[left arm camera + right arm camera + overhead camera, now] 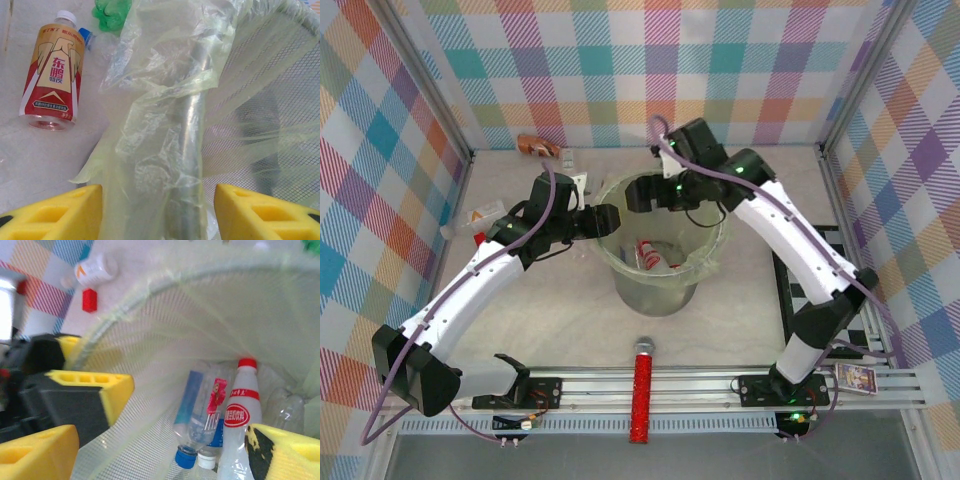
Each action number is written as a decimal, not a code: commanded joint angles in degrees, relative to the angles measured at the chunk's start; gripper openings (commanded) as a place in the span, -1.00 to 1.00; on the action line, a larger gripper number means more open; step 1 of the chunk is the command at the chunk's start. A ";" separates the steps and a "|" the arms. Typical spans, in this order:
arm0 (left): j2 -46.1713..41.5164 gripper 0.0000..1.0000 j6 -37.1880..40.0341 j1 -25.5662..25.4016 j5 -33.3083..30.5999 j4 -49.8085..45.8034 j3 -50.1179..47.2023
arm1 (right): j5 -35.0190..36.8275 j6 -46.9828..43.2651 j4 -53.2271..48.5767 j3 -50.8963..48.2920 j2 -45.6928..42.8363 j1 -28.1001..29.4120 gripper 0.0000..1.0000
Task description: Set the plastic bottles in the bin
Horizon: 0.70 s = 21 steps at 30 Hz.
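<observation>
pale green liner film (150, 100) drapes over the rim of the bin (655, 295), a grey mesh bucket at the middle of the table (740, 330). the right gripper (160, 455) hangs over the opening, its yellow fingers (35, 450) spread wide with nothing between them. below it, at the bottom of the bin, lie a red-labelled bottle (240, 415), a blue-labelled bottle (197, 410) and at least one more clear one.

the left gripper (159, 210) straddles the bin's left rim. its jaws stand partly apart, with the metal edge and bunched film between them and a gap showing on each side, so it looks to be steadying the bucket rather than biting it.

the moment reads as the release end of a drop, with the job part done. an orange-labelled bottle (52, 82) lies on its side on the table just outside the rim, with a green bottle (112, 12) beyond it. a brown bottle (535, 145) lies near the table's far edge.

the next move, by this reckoning, calls for the right gripper to lift clear of the film without snagging it. it would then reach for one of the bottles on the table and take it across its body. the small red block (89, 300) and the glittery red stick (642, 390) are not for the bin.
</observation>
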 commanded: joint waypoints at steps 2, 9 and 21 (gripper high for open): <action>1.60 0.19 2.37 -0.43 -2.36 -5.35 0.18 | -0.62 -0.12 -0.09 1.85 -3.76 -3.34 0.71; 1.67 0.18 2.46 -0.40 -3.61 -6.69 0.88 | 0.50 -0.44 -1.03 -0.53 -8.82 -11.71 0.70; 1.23 0.18 2.44 -0.47 -4.25 -8.26 1.08 | -6.08 4.43 7.43 -16.68 -7.56 -29.42 0.70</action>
